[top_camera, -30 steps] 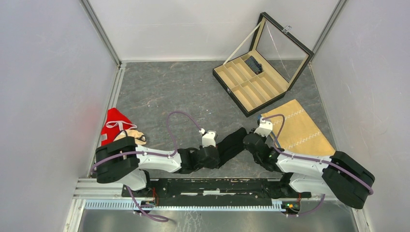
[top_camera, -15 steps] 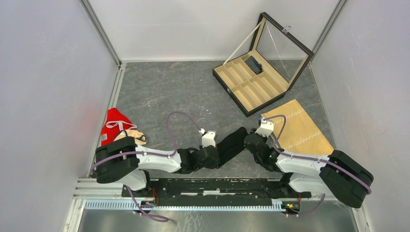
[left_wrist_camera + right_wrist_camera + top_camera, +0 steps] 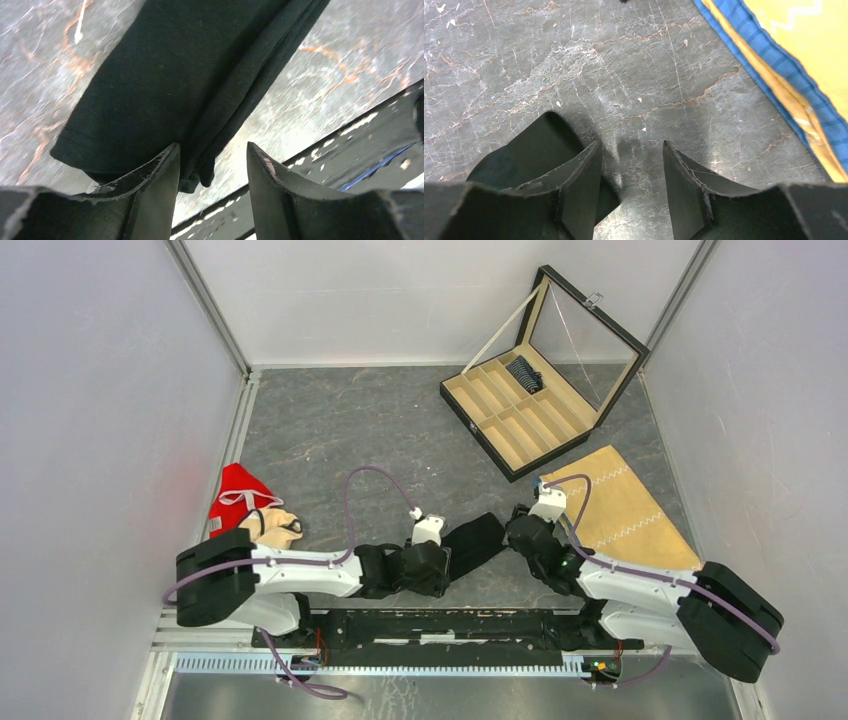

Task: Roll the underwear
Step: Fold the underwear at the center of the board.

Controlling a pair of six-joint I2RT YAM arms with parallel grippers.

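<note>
The grey marbled table [image 3: 350, 440] is closed in by white walls. At its far right stands an open wooden box [image 3: 475, 432]; a dark striped roll [image 3: 523, 372], probably underwear, lies in a compartment next to the raised lid. A tan cloth [image 3: 620, 505] lies by the right arm and a red cloth [image 3: 238, 498] at the left. The black underwear [image 3: 475, 540] lies flat near the front edge, between the two grippers. The left gripper [image 3: 212, 146] has its fingers spread over the near end, with one finger at the folded edge and nothing pinched. The right gripper [image 3: 630, 145] is spread too, over bare table just beside the other end. The fabric looks light, soft and limp. I would take it at the folded end, both layers together, otherwise it may slip.
</note>
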